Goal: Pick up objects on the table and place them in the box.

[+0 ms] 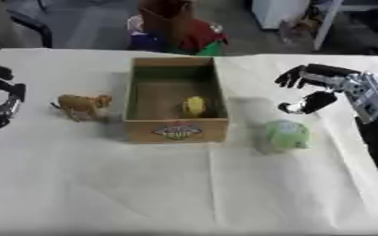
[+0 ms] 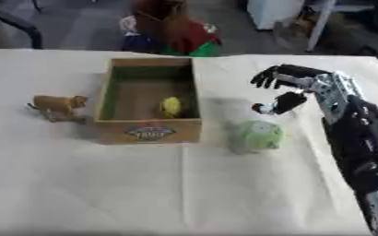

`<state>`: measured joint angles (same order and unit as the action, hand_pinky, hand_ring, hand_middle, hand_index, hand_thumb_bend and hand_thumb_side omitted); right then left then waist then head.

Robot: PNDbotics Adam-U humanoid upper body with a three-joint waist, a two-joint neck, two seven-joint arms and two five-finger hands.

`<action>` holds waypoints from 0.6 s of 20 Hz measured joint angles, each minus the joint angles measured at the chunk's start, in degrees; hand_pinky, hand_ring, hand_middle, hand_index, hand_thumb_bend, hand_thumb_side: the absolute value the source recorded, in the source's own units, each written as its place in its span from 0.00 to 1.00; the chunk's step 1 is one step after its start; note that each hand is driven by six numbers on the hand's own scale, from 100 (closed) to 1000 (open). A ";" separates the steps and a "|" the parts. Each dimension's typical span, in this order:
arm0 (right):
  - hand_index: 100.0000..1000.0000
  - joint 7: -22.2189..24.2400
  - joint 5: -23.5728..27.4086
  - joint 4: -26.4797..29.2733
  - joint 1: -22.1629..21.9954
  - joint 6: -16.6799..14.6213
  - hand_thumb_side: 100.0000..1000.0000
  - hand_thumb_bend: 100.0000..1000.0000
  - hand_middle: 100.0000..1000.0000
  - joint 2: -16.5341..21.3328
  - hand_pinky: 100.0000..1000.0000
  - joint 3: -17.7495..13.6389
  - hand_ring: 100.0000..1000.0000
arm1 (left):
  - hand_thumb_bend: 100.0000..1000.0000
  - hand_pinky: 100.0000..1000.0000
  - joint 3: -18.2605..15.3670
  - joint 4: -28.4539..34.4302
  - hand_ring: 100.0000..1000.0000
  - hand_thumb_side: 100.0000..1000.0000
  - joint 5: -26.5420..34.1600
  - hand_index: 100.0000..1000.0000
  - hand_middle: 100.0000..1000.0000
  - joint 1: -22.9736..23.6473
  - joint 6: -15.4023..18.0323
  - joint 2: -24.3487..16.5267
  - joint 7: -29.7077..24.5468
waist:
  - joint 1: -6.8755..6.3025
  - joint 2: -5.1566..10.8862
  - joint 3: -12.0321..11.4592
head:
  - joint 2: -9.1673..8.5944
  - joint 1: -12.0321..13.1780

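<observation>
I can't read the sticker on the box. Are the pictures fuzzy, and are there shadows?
Left eye view: everything is soft, so the box label is unreadable, and the green toy has smeared edges. Right eye view: equally blurry; the right robot hand casts a faint shadow on the table. No glare in either.

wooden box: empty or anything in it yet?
Not empty. One small yellow object lies on the floor of the open wooden box, near its right wall; its kind is unclear.
</observation>
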<state>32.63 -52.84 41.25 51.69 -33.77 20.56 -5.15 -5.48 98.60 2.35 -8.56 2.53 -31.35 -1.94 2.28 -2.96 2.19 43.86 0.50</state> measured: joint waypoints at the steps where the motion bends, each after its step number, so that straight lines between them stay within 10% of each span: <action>1: 0.89 0.05 1.13 0.19 -0.38 0.05 0.37 0.20 0.71 0.30 0.68 0.25 0.74 | 0.20 0.72 0.00 0.00 0.52 0.00 -0.09 0.62 0.53 0.08 0.00 -0.03 0.00 | 0.12 0.20 0.16 | 0.00 0.10; 12: 0.86 -0.36 14.92 3.75 -5.98 -0.36 0.32 0.11 0.68 5.11 0.66 3.12 0.71 | 0.20 0.72 -0.05 -0.43 0.52 0.00 -0.47 0.62 0.53 1.77 -0.03 -1.49 0.02 | 2.45 2.39 3.14 | 0.00 1.52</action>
<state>32.27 -37.92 45.00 45.71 -34.12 25.66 -2.03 -5.53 98.17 1.88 -6.78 2.50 -32.84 -1.93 4.72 -0.57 5.33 43.86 2.03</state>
